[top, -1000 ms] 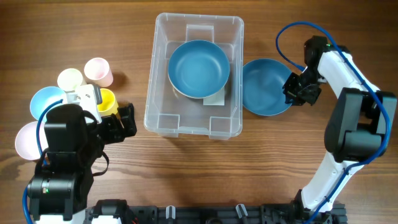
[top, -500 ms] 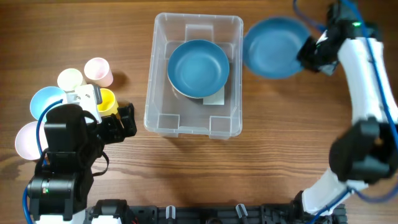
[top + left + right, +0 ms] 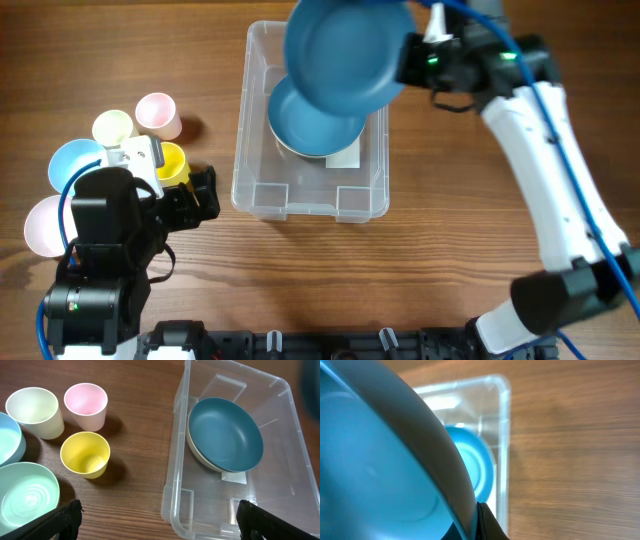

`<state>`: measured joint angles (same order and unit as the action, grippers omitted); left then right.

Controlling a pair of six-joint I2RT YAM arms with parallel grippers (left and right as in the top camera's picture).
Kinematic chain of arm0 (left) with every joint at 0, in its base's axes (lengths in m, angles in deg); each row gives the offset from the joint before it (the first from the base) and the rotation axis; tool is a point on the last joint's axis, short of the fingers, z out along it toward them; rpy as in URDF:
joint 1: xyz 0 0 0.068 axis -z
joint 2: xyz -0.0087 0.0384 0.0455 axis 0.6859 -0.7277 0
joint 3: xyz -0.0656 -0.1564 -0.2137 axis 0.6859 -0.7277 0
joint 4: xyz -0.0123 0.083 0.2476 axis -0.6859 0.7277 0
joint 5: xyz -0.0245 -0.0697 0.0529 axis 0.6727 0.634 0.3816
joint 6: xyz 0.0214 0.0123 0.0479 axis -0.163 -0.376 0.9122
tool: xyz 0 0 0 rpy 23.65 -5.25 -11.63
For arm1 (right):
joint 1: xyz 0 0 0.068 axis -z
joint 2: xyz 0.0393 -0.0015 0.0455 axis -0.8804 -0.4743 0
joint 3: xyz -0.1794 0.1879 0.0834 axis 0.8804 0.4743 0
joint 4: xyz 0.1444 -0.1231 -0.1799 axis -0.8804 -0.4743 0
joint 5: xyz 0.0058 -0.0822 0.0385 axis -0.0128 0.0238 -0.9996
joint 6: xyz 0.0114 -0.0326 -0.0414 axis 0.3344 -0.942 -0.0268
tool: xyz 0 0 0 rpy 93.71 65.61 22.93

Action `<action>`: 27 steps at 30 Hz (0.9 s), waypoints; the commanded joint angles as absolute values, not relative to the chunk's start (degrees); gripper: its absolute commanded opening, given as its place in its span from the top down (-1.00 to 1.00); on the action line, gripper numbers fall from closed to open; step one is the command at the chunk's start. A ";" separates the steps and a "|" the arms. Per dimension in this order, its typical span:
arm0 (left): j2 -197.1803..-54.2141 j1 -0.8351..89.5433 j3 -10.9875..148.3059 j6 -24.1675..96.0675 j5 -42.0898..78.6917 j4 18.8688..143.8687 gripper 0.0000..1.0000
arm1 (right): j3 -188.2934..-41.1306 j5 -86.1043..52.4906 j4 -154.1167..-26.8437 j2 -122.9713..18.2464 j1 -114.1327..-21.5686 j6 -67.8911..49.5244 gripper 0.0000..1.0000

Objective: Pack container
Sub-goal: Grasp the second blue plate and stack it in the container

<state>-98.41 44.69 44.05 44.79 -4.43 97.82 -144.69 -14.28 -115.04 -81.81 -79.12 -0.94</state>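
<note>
One wooden table; right hand grasps a blue bowl, left hand released.

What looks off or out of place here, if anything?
Nothing stands out. The container sits upright with a blue bowl resting inside. The right hand holds a second bowl above it, which fits packing. The pink cup and yellow cup stand upright. No spill or damage shows.
</note>
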 commanded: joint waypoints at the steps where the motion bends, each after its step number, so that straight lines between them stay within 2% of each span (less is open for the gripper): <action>1: -98.47 44.47 45.10 44.29 -3.34 97.86 -0.99 | -145.08 -12.05 -114.58 -87.50 -82.29 -2.04 0.91; 4: -98.47 44.47 45.10 44.29 -3.34 97.86 -1.00 | -145.08 -12.05 -114.27 -92.20 -82.75 -2.28 0.91; 7: -98.47 44.47 45.10 44.29 -3.34 97.86 -0.99 | -145.08 -12.27 -113.83 -95.58 -82.75 -4.33 0.81; 11: -98.47 44.47 45.10 44.29 -3.34 97.86 -1.00 | -145.10 -12.56 -113.46 -96.07 -82.75 -5.16 0.52; 15: -98.47 44.47 45.10 44.31 -3.34 97.84 -0.99 | -145.10 -12.82 -113.57 -93.22 -82.68 -5.51 0.42; 19: -98.47 44.47 45.10 44.31 -3.34 97.49 -0.99 | -145.26 -2.00 -114.32 -84.39 -81.15 -1.93 0.38; 21: -98.47 44.47 45.10 44.31 -2.00 96.37 -0.99 | -145.26 0.91 -115.21 -79.24 -78.44 0.19 -0.21; 22: -98.50 44.56 45.12 44.33 0.01 95.39 -0.99 | -145.26 0.51 -115.85 -76.35 -75.88 0.24 -0.33; 23: -98.80 45.13 45.32 44.31 1.67 94.47 -0.99 | -145.26 -0.21 -116.98 -73.88 -72.69 0.24 -0.40; 27: -107.11 54.14 48.49 44.24 1.30 93.23 -0.93 | -145.17 -7.68 -122.90 -70.58 -58.66 -1.25 -0.42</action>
